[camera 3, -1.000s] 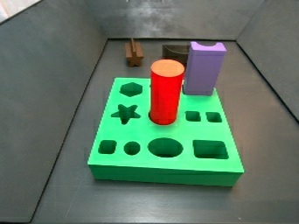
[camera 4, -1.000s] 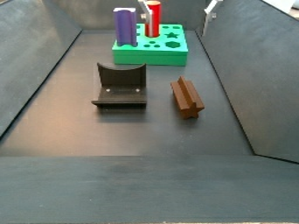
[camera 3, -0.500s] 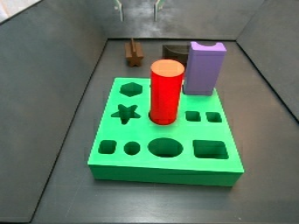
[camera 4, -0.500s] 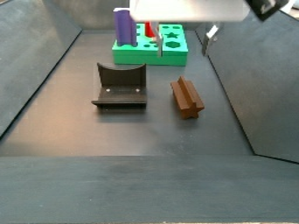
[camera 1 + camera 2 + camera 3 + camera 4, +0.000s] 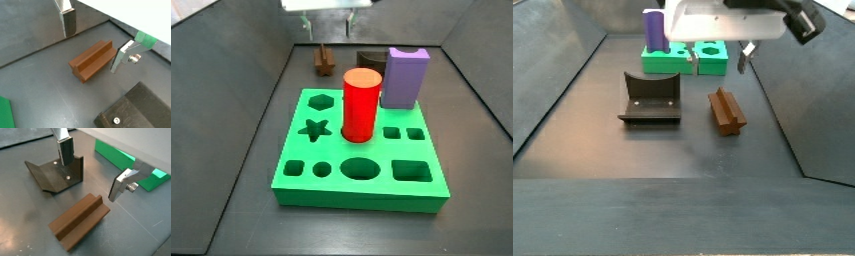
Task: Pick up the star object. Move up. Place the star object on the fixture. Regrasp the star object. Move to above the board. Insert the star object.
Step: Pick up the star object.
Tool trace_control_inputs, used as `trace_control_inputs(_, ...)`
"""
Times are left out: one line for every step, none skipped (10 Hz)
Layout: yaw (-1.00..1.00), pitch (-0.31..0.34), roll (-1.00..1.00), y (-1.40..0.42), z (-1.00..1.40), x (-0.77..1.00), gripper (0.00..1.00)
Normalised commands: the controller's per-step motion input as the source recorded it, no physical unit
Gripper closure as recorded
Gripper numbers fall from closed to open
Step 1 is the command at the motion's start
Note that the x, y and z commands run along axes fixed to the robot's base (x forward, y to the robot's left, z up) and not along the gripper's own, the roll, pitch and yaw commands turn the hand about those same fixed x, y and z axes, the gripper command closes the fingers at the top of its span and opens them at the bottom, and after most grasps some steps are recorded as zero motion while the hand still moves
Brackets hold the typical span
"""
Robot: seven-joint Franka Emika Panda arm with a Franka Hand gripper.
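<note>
The star object, a dark brown ridged peg, lies flat on the grey floor (image 5: 92, 61) (image 5: 80, 220) (image 5: 727, 110); in a side view it shows small at the back (image 5: 325, 62). My gripper (image 5: 92, 50) (image 5: 90, 180) hangs open above it, its fingers (image 5: 67, 21) spread to either side and nothing between them. In both side views the gripper (image 5: 331, 32) (image 5: 720, 62) is high over the floor. The black fixture (image 5: 57, 174) (image 5: 649, 98) (image 5: 137, 110) stands beside the peg. The green board (image 5: 358, 160) (image 5: 684, 62) (image 5: 123, 160) lies further off.
A red cylinder (image 5: 362, 103) stands upright in the board, and a tall purple notched block (image 5: 406, 78) (image 5: 653, 28) stands at the board's edge. Sloping grey walls (image 5: 780, 90) enclose the floor on both sides.
The gripper has come down into view from above and now hangs over the star object. The peg, fixture and board have not moved.
</note>
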Motion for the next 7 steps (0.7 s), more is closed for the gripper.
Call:
trace_control_inputs(0.00, -0.196, -0.10, -0.05, -0.43, 0.00, 0.00)
trace_control_inputs(0.00, -0.156, -0.09, 0.00, -0.39, 0.05, 0.00)
trace_control_inputs(0.00, -0.146, -0.12, 0.00, -0.31, 0.04, 0.00)
trace_control_inputs(0.00, -0.134, -0.15, 0.00, -0.29, 0.07, 0.00)
trace_control_inputs(-0.05, -0.151, -0.23, 0.00, -0.12, 0.05, 0.00)
trace_control_inputs(-0.05, -0.183, -0.24, 0.00, -0.19, 0.03, 0.00)
trace_control_inputs(-0.11, -0.236, -0.25, 0.00, -0.35, 0.00, 0.00)
